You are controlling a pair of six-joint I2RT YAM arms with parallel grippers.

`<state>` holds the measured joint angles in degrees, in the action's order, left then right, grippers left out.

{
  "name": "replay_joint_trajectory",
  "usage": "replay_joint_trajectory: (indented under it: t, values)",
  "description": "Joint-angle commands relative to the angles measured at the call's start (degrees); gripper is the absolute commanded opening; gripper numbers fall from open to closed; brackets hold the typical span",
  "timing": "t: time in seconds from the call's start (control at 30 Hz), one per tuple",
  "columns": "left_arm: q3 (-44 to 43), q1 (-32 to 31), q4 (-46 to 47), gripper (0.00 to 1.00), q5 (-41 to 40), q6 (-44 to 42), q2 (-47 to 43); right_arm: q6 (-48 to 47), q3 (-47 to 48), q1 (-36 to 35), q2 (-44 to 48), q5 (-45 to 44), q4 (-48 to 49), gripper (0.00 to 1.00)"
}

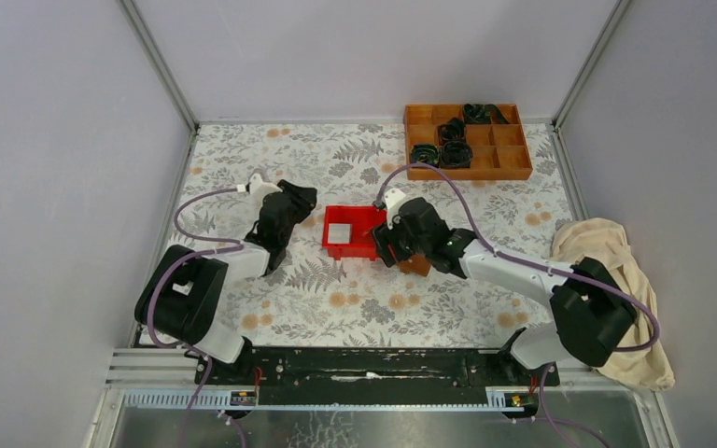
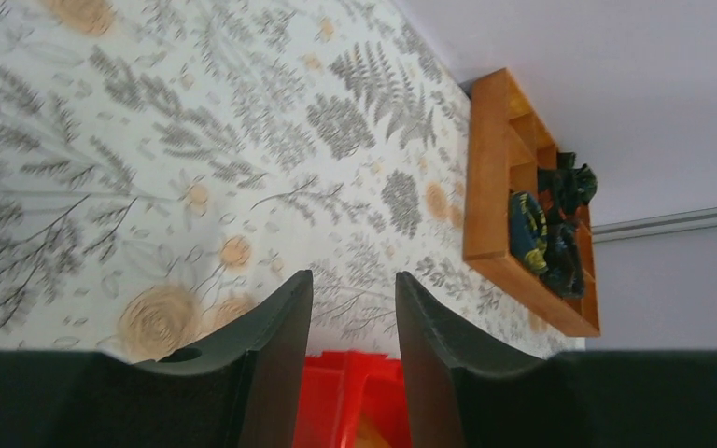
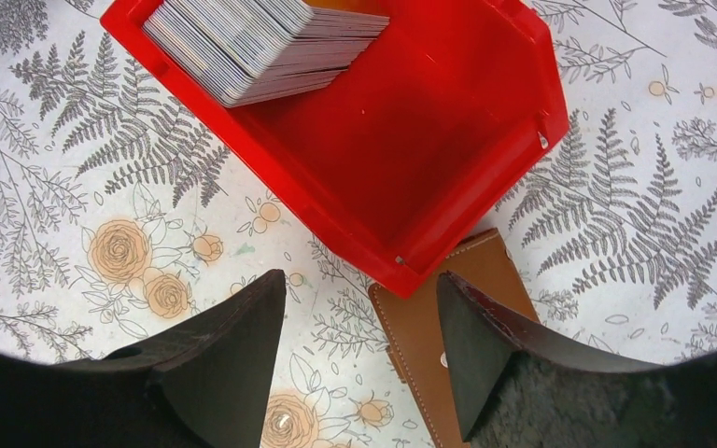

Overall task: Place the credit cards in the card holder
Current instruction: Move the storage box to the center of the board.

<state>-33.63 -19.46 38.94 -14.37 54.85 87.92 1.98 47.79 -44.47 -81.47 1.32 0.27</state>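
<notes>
Cards [image 3: 261, 42] stacked in red bin [image 3: 411, 140], holder [image 3: 448, 317] flat on surface [image 3: 56, 187] just beside bin at its 4 o'clock, right end effector [image 3: 359, 285] wide open, empty, above holder, left end effector [image 2: 353, 280] partly open, empty, at bin's 9 o'clock

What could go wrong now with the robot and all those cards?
1. The brown card holder lies right against a corner of the red bin. The open right tool might bump or shove the bin while reaching for it.
2. The cards sit in a tight, slanted stack, so grabbing one may drag several along.
</notes>
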Motion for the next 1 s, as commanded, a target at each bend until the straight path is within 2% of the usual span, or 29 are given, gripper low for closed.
replay_joint_trajectory:
  t: [0.0, 0.2, 0.4, 0.73, 0.97]
  values:
    - [3.5, -0.54, 2.68, 0.46, -0.51, 2.07, -1.95, -3.78, 3.41, -0.88, -2.73, 1.36, 1.67, 0.67]
    - [6.62, -1.36, 3.83, 0.5, -0.44, 2.27, -3.88, -5.23, 5.75, -0.88, -6.93, 1.55, 3.04, 0.66]
    - [9.69, -1.38, 4.37, 0.53, -1.19, 2.55, -6.64, -6.61, 9.24, -0.95, -11.48, 2.77, 2.9, 0.6]
    - [14.28, -1.37, 5.01, 0.54, -2.37, 4.12, -10.13, -5.43, 14.41, -1.62, -17.65, 3.36, 2.63, 0.37]
    - [17.91, -1.46, 1.95, 0.55, -5.35, 4.38, -17.11, -1.96, 19.42, -2.9, -20.96, 1.94, 1.9, 0.32]
